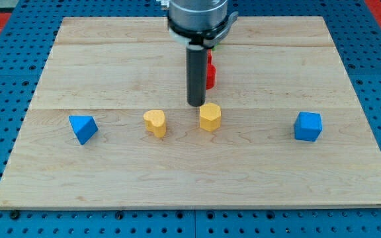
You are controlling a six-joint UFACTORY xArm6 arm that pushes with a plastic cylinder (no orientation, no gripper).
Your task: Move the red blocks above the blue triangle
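A blue triangle (83, 127) lies at the view's left on the wooden board (111, 59). Red blocks (211, 72) sit near the board's middle top, mostly hidden behind my rod; only a thin red strip shows, so their shapes and number cannot be made out. My tip (196, 104) is just below and left of the red strip, close above the yellow hexagon-like block (210, 117). The tip is far to the right of the blue triangle.
A yellow heart-shaped block (155, 122) lies left of the other yellow block. A blue cube (308, 126) sits at the view's right. A sliver of green (215, 45) shows beside the rod's housing. Blue pegboard surrounds the board.
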